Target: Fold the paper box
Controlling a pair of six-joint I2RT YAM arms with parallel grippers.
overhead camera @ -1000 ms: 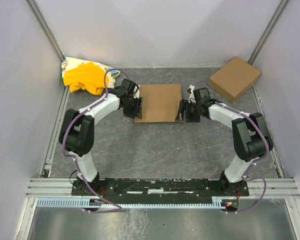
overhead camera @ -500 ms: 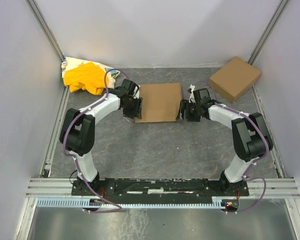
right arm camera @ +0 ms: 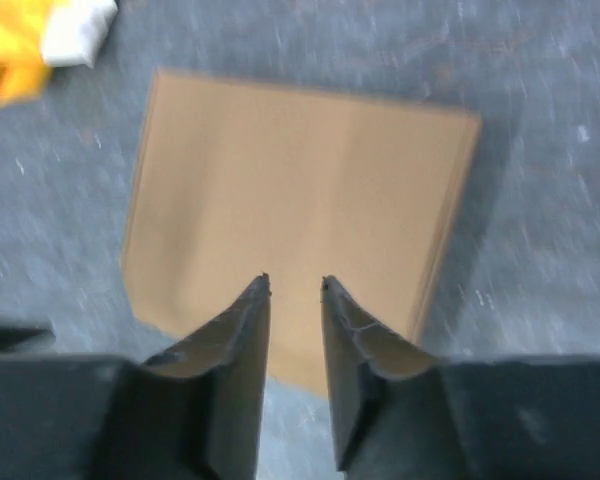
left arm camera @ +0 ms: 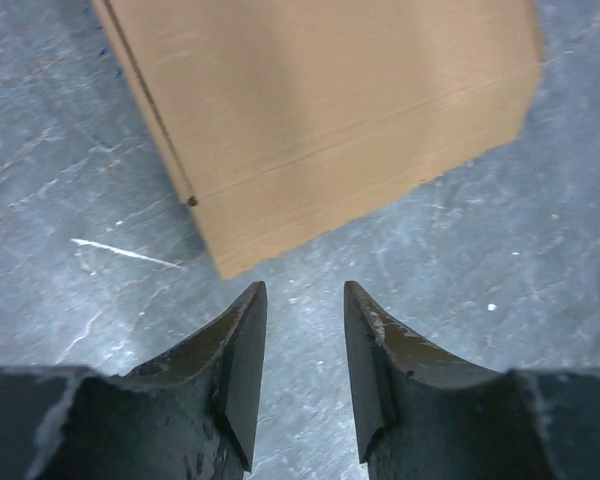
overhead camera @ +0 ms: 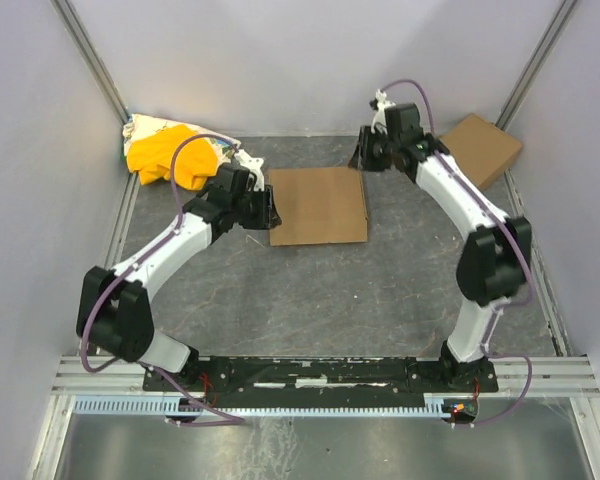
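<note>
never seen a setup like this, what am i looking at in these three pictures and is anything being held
These are two robot arms bolted at the near edge of a grey table, each ending in a two-finger gripper. The wide picture comes from a fixed camera above and behind them. The other two come from cameras on the wrists, so the dark prongs at the bottom are each arm's own fingers. In the middle lies the paper box, flat and brown. The left gripper hangs raised beside its left edge; the right gripper hangs raised near its far right corner. A second brown box lies far right, a yellow-and-white cloth bundle far left. Both grippers are open and hold nothing.
</note>
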